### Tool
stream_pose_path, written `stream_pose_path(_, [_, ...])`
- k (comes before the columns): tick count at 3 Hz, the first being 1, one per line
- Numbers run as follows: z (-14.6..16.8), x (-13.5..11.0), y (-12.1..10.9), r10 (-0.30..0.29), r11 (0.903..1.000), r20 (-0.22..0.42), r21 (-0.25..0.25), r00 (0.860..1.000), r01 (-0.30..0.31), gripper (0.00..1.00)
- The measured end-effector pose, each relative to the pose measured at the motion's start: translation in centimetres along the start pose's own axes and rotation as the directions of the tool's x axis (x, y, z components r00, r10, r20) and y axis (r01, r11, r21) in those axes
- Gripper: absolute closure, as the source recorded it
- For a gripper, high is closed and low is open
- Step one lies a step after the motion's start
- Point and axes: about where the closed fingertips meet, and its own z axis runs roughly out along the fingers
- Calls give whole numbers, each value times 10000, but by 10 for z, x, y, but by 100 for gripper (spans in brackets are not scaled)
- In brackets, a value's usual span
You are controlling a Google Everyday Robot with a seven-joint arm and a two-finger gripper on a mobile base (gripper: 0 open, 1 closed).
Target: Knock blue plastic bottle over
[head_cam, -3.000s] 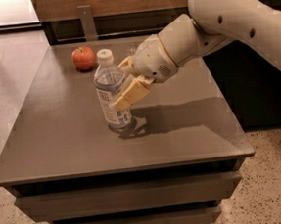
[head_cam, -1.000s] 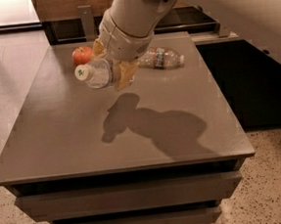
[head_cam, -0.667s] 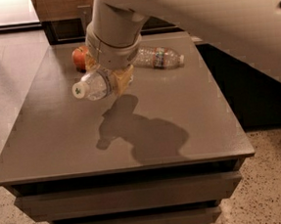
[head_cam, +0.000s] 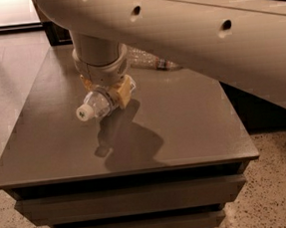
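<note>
The blue plastic bottle [head_cam: 98,104] is tipped on its side in the air, its white cap [head_cam: 84,111] pointing to the lower left. My gripper [head_cam: 106,92] hangs from the big white arm [head_cam: 185,27] and is shut on the bottle's body, with a tan finger [head_cam: 124,89] showing on its right. The bottle is held above the left middle of the grey table [head_cam: 194,131], and its shadow falls on the top below. Most of the bottle's label is hidden by the gripper.
A slimmer clear bottle [head_cam: 151,61] lies on its side at the back of the table, partly behind the arm. The arm fills the top and right of the view. Speckled floor [head_cam: 284,188] surrounds the table.
The gripper has carried the tilted bottle forward, toward the table's front. The arm now covers the back left, where the apple stood.
</note>
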Motion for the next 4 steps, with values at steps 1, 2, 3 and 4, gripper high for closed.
stream_pose_path(1, [9,-6,2,-303,9980,187,-555,9994,313,100])
stream_pose_path(2, [17,-11,2,-315,9954,461,-891,9984,355,83])
stream_pose_path(3, [23,-15,2,-240,9935,707,-1094,9972,316,59])
stream_pose_path(4, [29,-18,2,-126,9922,886,-1220,9960,234,36])
